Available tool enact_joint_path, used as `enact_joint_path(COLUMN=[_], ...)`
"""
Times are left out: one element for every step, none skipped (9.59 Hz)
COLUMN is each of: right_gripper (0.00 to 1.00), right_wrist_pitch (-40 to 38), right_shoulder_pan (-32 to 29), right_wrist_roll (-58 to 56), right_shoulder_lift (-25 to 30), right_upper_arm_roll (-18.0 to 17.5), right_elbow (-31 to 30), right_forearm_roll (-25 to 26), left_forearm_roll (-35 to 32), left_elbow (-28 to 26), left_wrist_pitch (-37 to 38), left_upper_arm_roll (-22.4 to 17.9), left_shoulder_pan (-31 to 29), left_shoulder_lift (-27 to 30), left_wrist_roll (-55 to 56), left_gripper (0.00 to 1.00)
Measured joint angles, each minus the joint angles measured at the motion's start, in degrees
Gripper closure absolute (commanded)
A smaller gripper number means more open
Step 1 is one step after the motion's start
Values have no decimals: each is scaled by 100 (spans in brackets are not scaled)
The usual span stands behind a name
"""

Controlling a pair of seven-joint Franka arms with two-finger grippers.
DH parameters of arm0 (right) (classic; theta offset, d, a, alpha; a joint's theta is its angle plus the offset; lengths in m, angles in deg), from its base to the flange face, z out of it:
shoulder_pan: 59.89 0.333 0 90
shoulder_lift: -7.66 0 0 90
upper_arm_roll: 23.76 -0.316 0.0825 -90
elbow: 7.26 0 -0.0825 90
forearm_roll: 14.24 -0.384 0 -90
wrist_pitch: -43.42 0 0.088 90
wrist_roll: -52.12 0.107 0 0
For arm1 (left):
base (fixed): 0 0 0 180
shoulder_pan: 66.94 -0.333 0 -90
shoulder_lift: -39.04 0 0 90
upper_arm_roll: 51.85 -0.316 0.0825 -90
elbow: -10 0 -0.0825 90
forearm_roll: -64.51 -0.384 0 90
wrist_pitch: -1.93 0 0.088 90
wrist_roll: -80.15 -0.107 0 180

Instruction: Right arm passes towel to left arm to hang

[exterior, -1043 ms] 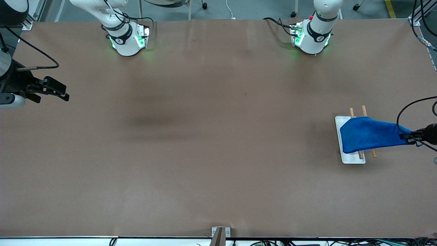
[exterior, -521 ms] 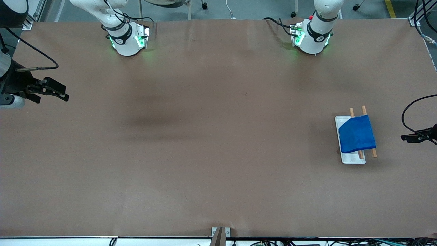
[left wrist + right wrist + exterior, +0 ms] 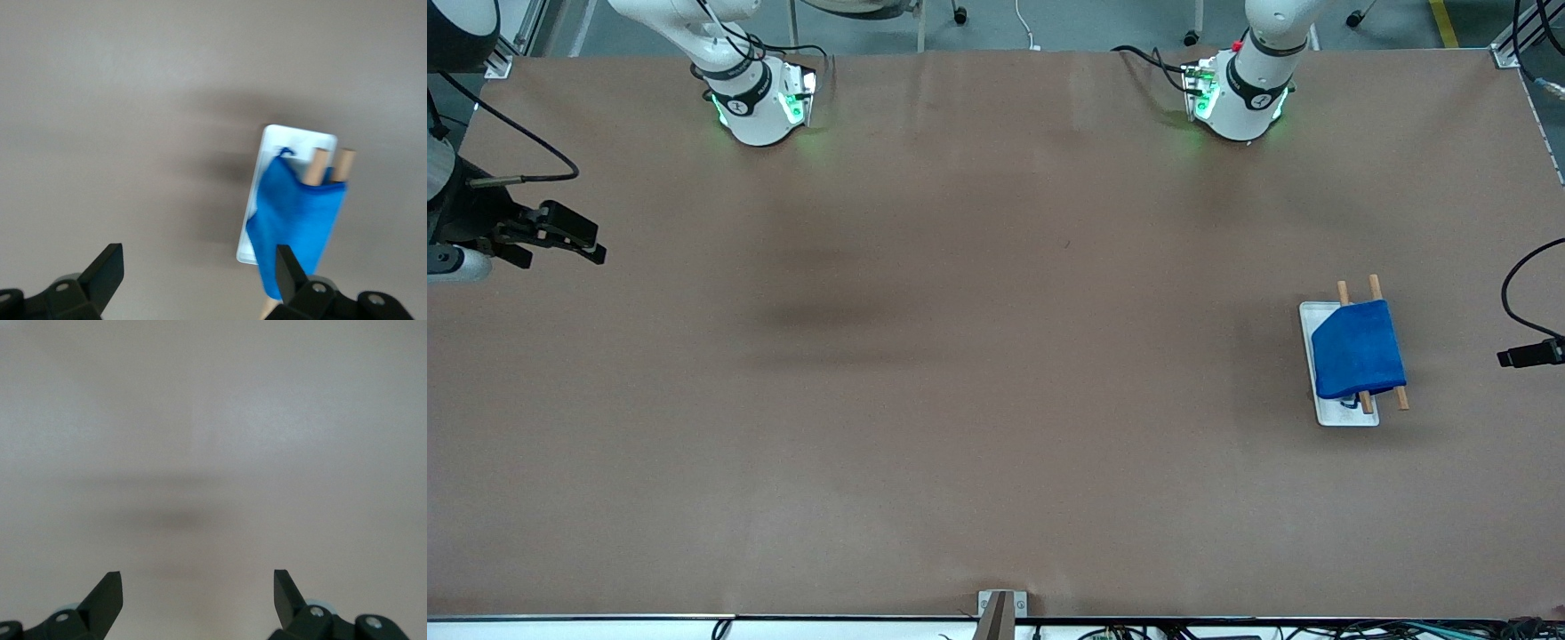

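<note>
The blue towel (image 3: 1356, 351) hangs draped over two wooden rods (image 3: 1375, 286) of a rack with a white base (image 3: 1343, 413), near the left arm's end of the table. My left gripper (image 3: 1510, 358) is open and empty, beside the rack and apart from the towel, toward the table's end. In the left wrist view the towel (image 3: 293, 220), rods (image 3: 319, 163) and base (image 3: 293, 137) show past my open left gripper (image 3: 200, 267). My right gripper (image 3: 591, 244) is open and empty, waiting at the right arm's end; its wrist view shows the open gripper (image 3: 198, 587) over bare table.
The brown table (image 3: 996, 356) is bare apart from the rack. The two arm bases (image 3: 760, 98) stand along the edge farthest from the front camera. A small metal bracket (image 3: 1000, 604) sits at the nearest edge.
My left gripper let go of the towel's stretched corner and drew back toward the table's end. The towel dropped and now hangs over the rods. The right arm has not moved.
</note>
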Motion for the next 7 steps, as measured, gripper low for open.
enact_joint_path(right_gripper=[0, 0, 0, 0, 0, 0, 0], right_wrist_pitch=[0, 0, -1, -1, -1, -1, -1], right_shoulder_pan=[-1, -2, -3, -5, -5, -6, -6], right_wrist_roll=[0, 0, 0, 0, 0, 0, 0], right_shoulder_lift=[-1, -2, -3, -3, -4, -4, -4], right_upper_arm_roll=[1, 1, 1, 2, 3, 3, 3], right_elbow=[-1, -2, -3, -3, -3, -4, -4], right_forearm_roll=[0, 0, 0, 0, 0, 0, 0], left_forearm_roll=[1, 8, 93, 254, 415, 532, 610], left_elbow=[51, 72, 79, 79, 74, 64, 44], left_wrist_pitch=[266, 526, 762, 900, 951, 981, 992], left_upper_arm_roll=[326, 601, 801, 971, 1105, 1214, 1295], left_shoulder_pan=[20, 60, 84, 89, 90, 90, 89], left_shoulder_lift=[281, 642, 995, 1316, 1583, 1782, 1884], left_wrist_roll=[59, 223, 328, 467, 620, 708, 720], left_gripper=[0, 0, 0, 0, 0, 0, 0])
